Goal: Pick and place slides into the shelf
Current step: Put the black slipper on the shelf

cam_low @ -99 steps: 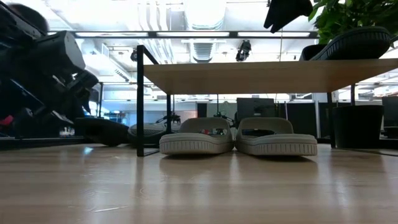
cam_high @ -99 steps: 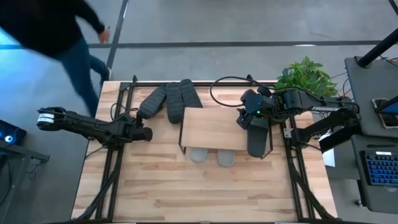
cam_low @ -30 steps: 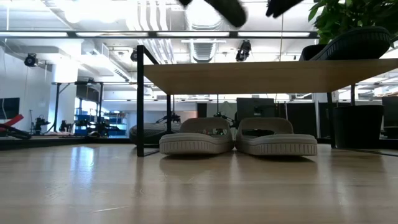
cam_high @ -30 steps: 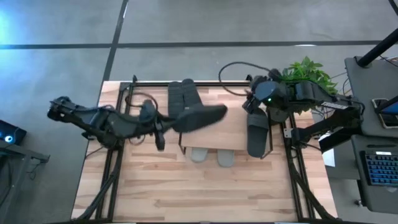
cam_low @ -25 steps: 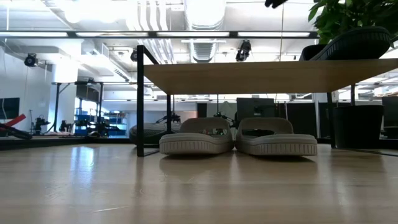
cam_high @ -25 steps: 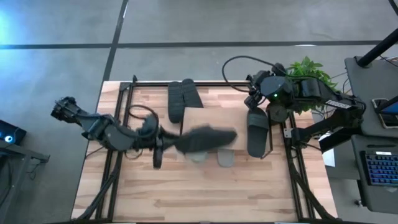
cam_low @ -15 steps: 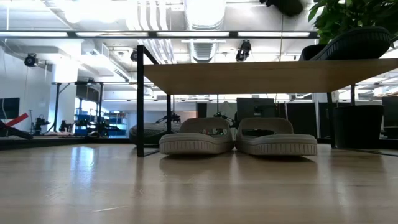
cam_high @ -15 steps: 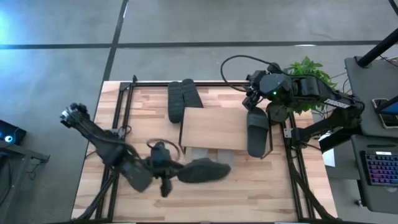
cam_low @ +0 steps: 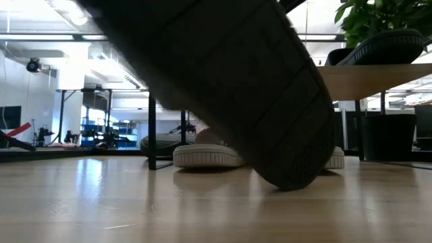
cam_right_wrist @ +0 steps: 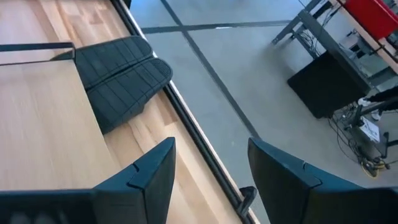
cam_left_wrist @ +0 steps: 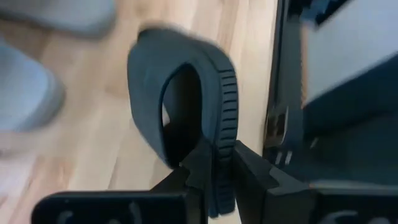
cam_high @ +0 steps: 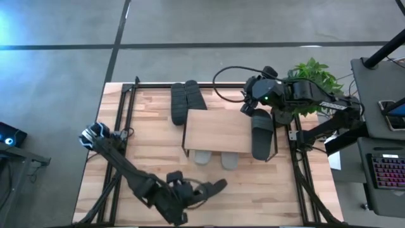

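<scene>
Slide [cam_left_wrist: 186, 112] clamped in left hand [cam_left_wrist: 214, 171] near counter's [cam_high: 266, 190] front edge; probably best lowered level toward the shelf [cam_high: 218, 130].

Grey concrete floor [cam_high: 190, 25], leafy potted plant [cam_high: 313, 76], desk with keyboard [cam_high: 387, 171], ceiling strip lights [cam_low: 40, 37]

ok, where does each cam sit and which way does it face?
High: overhead, straight down on the shelf and both arms.
Low: table height, level; dark slide fills it.
Left wrist: past the left gripper pinching that slide.
Right wrist: past the open right gripper, shelf top beyond.
Shared: the held slide.
</scene>
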Robot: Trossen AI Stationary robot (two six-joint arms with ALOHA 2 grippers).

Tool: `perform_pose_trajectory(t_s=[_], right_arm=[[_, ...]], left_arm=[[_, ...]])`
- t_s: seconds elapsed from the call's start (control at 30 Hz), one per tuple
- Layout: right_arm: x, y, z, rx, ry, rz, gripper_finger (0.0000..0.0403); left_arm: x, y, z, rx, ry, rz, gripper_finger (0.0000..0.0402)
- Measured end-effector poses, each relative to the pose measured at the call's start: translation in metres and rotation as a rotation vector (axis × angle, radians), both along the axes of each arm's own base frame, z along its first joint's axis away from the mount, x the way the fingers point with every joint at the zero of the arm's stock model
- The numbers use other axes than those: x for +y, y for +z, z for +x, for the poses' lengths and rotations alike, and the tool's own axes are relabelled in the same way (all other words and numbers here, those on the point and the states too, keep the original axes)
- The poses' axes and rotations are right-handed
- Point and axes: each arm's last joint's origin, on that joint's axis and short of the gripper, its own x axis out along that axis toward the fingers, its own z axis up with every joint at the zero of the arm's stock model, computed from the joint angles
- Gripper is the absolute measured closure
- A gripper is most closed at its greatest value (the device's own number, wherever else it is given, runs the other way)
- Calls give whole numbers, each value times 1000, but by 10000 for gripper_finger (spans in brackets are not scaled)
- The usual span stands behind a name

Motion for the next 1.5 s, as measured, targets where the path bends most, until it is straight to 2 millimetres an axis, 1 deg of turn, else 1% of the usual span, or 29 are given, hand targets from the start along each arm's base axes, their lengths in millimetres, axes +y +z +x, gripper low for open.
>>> perform_pose_trajectory(t_s=[0.1,0.17,0.23,0.3,0.4,0.5,0.63,0.73,0.8,0.9,1.0,1.07,1.1,1.2,1.27,1.33,1.4,1.5], right_arm=[[0,-4,5,11,17,23,209],[0,-6,8,22,29,34,209],[0,-7,9,32,31,33,209],[0,-9,12,43,31,34,209],[0,-12,15,52,31,35,209],[0,-14,18,66,35,32,209],[-3,-17,21,93,39,21,209],[-7,-17,20,106,32,15,209],[-10,-17,20,114,27,11,209],[-15,-17,18,123,12,10,209],[-19,-17,16,129,-1,6,209],[-21,-16,14,133,-5,2,209],[-22,-16,14,133,-8,2,209],[-24,-15,11,136,-17,3,209],[-25,-15,11,139,-15,-1,209],[-27,-15,10,149,-13,-8,209],[-27,-15,10,154,-10,-12,209],[-28,-14,10,156,-7,-20,209]], left_arm=[[-12,-13,0,77,-54,21,373],[-18,-20,4,120,-77,-31,371],[-21,-25,6,165,-50,-82,364],[-21,-25,7,175,-30,-114,348],[-19,-26,7,185,14,-137,309],[-17,-27,7,195,59,-163,257],[-17,-24,6,198,49,-180,189],[-17,-27,4,233,32,-182,157],[-18,-26,5,222,39,-187,153],[-16,-23,9,169,77,-186,158],[-19,-23,19,80,114,-288,168],[-27,-28,29,32,100,-368,177],[-31,-33,33,29,86,-390,182],[-41,-53,38,94,62,-428,193],[-44,-60,39,150,83,-486,196],[-46,-59,39,189,89,-546,197],[-46,-54,38,189,88,-574,197],[-41,-34,34,140,83,-590,197]])
